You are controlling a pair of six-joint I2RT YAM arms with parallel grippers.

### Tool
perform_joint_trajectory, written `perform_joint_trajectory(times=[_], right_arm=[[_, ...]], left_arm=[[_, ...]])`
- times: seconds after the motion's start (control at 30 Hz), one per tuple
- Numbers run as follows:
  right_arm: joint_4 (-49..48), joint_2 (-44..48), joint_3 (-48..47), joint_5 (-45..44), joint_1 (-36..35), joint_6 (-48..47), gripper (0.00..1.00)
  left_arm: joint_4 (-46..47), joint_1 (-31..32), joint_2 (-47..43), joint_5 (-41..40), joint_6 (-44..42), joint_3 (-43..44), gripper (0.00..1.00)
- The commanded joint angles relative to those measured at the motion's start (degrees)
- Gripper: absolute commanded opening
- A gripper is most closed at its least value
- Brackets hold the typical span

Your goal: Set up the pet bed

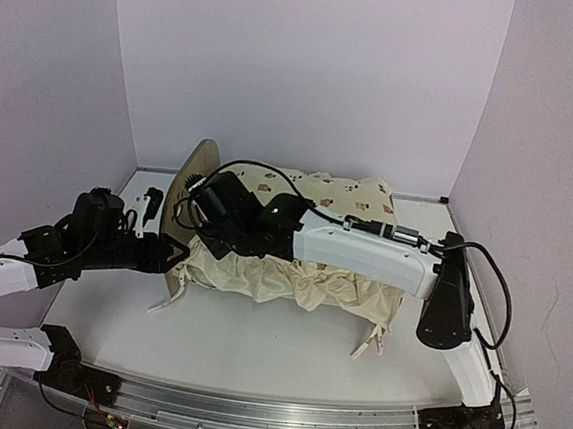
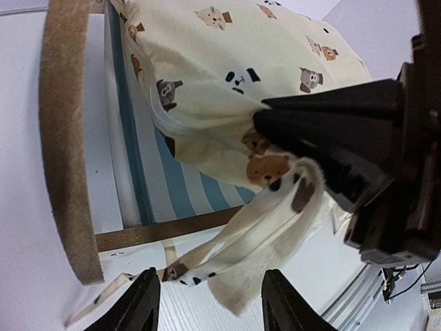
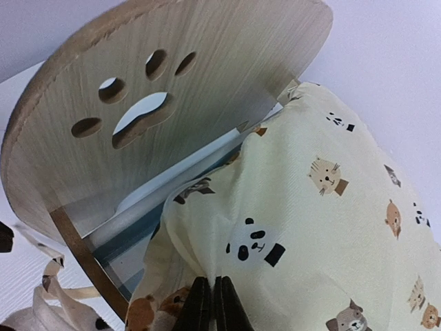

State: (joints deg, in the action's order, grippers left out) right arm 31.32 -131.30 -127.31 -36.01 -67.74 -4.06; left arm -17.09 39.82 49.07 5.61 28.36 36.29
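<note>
Where the right claw (image 3: pixel 211 283) meets the cream animal-print cushion (image 3: pixel 310 207), we see its two fingers pressed together on a fold of the fabric, low in the centre of the right wrist view. The pet bed (image 1: pixel 198 172) stands on the white desk (image 1: pixel 255 342) in the middle of the overhead view. Its arched headboard (image 3: pixel 227 76) is at the left end, and the cushion is heaped over the rest of the frame. The pinch falls near the headboard end, just right of that board as seen from above, with the bed's frame under and beside the claw rather than in it. The left claw (image 2: pixel 210 274) hangs left of the bed, close to the headboard's lower edge. Its fingers stand well apart with nothing gripped between them (a loose corner of cushion and a fabric tie (image 2: pixel 96 300) dangle just above the gap).

From above we get only the thin edge of the headboard and hardly any of the base. The right wrist view gives us the board's face, with its paw-print cutout (image 3: pixel 141 118) in the upper left. Both wrist views show us the blue-and-white striped base (image 2: pixel 172 186) under the cushion's raised edge. The left one also shows the right claw from outside, dark at the right of frame, with the fabric drawn to a point at its tip.
</note>
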Motion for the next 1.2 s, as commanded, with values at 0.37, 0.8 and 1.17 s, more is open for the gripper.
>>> perform_joint_trajectory(times=[0.37, 0.8, 1.17], right_arm=[[-2.7, 9.4, 7.4, 0.8, 1.8, -0.1, 0.02], [-2.8, 9.9, 8.8, 1.1, 2.1, 0.3, 0.02], [-2.8, 10.2, 9.4, 1.8, 2.2, 1.1, 0.01]], left_arm=[[11.4, 3.2, 5.4, 4.0, -3.2, 0.0, 0.4], [8.3, 5.1, 7.6, -3.1, -2.5, 1.9, 0.28], [7.2, 5.2, 7.3, -6.2, -1.6, 1.3, 0.35]])
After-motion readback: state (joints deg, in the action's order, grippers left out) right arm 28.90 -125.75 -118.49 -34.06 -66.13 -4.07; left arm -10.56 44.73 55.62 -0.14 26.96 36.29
